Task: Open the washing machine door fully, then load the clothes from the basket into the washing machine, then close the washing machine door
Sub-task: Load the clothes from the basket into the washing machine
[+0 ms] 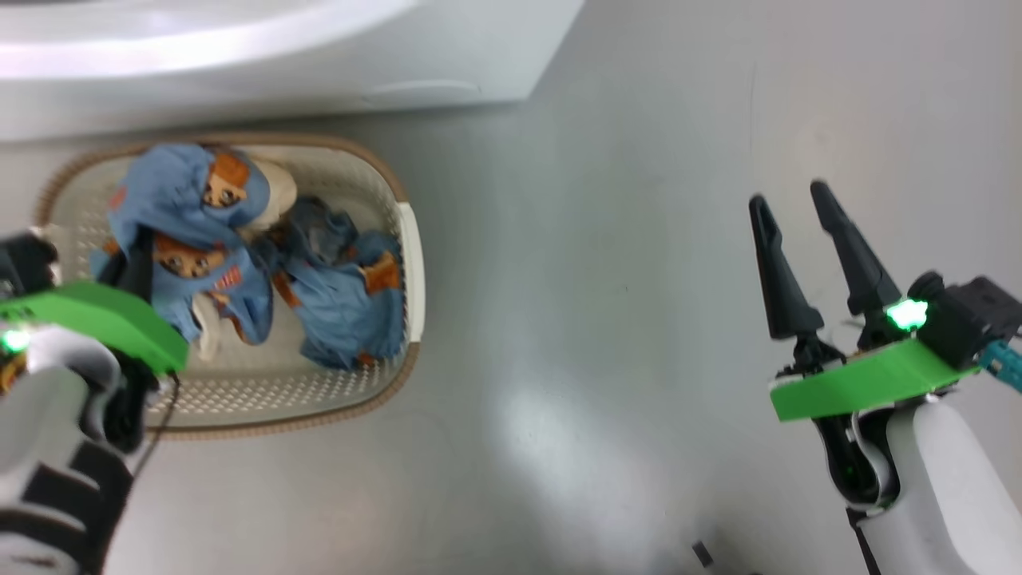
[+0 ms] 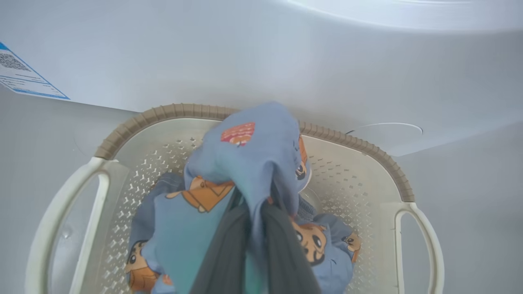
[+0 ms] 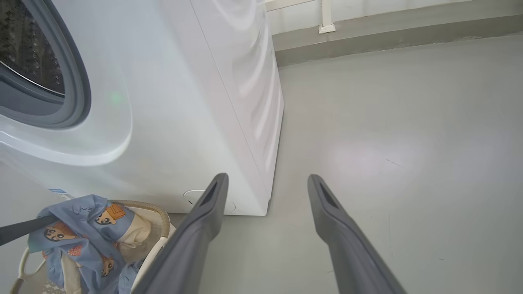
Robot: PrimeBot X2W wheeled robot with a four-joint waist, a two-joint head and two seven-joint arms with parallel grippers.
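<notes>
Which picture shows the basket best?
The head view: it looks straight down on the basket, so most of its rim and the clothes inside show. The left wrist view is close up, with the far rim and both handles, but clothes hide the middle. The right wrist view catches just one corner.

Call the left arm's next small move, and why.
Probably raise the left gripper straight up. It looks shut on a blue garment whose lower folds hang inside the basket, over other clothes. Lifting first should clear the rim before swinging to the washing machine, whose drum mouth looks uncovered. The right gripper is open over the floor.
</notes>
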